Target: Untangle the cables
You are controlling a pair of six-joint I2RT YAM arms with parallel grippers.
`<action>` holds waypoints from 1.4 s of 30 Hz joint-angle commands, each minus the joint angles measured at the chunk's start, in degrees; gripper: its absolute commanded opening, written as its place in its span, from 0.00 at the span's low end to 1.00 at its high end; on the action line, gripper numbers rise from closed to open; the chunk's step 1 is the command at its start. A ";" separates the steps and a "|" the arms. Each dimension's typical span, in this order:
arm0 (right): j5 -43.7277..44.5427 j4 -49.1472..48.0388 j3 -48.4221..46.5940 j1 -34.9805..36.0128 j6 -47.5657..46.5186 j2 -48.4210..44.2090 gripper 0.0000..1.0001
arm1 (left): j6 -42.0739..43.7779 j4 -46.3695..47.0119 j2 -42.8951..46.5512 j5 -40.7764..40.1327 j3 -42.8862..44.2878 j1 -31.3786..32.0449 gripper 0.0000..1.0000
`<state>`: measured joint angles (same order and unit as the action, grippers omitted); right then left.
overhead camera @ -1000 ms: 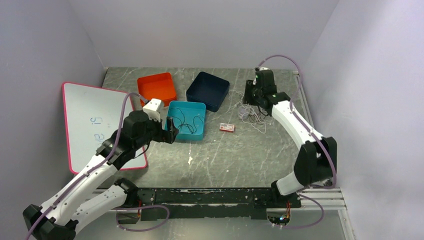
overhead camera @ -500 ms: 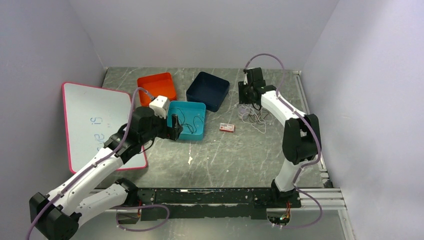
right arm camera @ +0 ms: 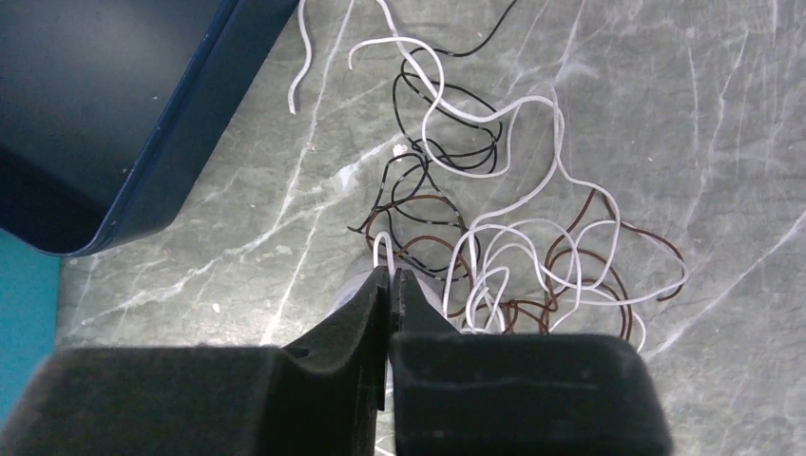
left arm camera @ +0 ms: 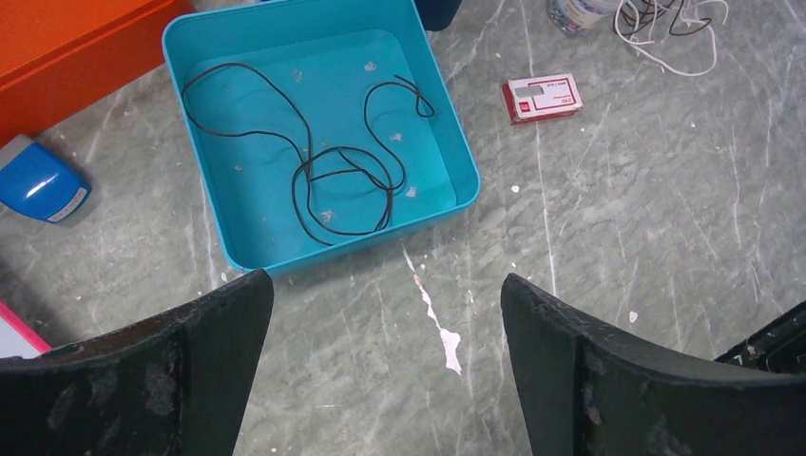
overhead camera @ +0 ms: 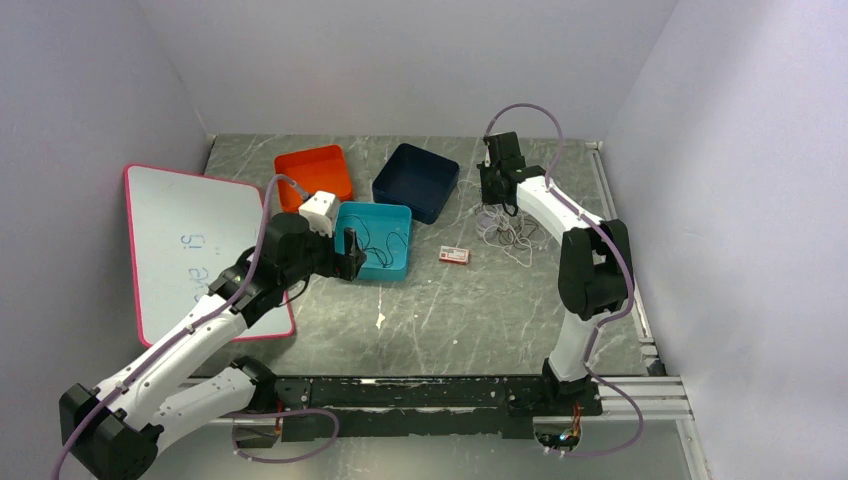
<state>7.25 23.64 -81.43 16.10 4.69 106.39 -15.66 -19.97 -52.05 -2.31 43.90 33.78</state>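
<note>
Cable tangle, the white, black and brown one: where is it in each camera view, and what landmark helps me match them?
Top external: the cable tangle lies on the table, right of centre.
Left wrist: top right corner, partly cut off by the frame.
Right wrist: centre of the picture, just beyond the right gripper.
Shared landmark: the dark blue tray, to the tangle's left in every view.

Overhead overview; wrist close-ups downward, seemingly sharing cables (right arm camera: 504, 256).
</note>
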 commanded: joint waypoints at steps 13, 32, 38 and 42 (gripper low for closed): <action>-0.72 3.79 -0.82 0.26 1.67 -13.67 0.00 | -1.04 7.96 2.26 0.68 1.80 -0.39 0.99; -6.81 16.02 -15.52 0.25 4.78 -30.48 0.00 | 0.19 41.61 -15.51 22.32 7.23 0.48 0.99; -9.88 17.20 -18.99 0.30 6.55 -32.83 0.00 | 3.53 48.26 -25.27 19.25 14.89 7.71 0.99; -12.08 18.07 -21.44 0.29 7.20 -33.83 0.00 | 3.53 53.90 -30.46 19.94 17.64 9.10 0.99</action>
<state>-1.52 39.53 -100.42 16.19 10.55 73.43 -13.39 24.21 -79.11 15.62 58.50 41.74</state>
